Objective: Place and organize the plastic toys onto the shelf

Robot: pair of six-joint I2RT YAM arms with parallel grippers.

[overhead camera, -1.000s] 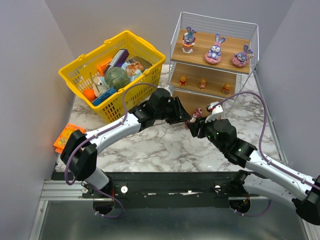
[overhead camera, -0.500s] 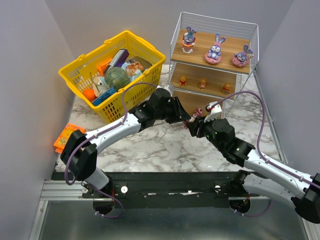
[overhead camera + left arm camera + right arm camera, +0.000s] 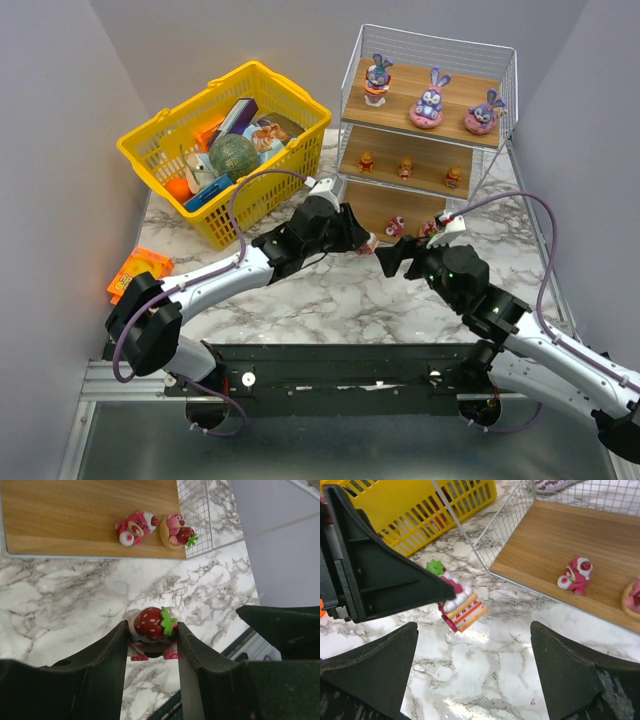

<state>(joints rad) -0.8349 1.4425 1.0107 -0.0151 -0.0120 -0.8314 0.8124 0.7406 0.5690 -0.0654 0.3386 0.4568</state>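
From above, the left gripper grasps a strawberry-topped toy over the marble desk, just before the shelf, with the right gripper beside it. The left wrist view shows both fingers clenched on the toy's sides. In the right wrist view, the right gripper is released, jaws wide, toy apart.

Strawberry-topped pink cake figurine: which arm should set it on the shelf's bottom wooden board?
Left. The left gripper clamps the strawberry-topped figurine facing the bottom board; the right gripper hangs open and empty.
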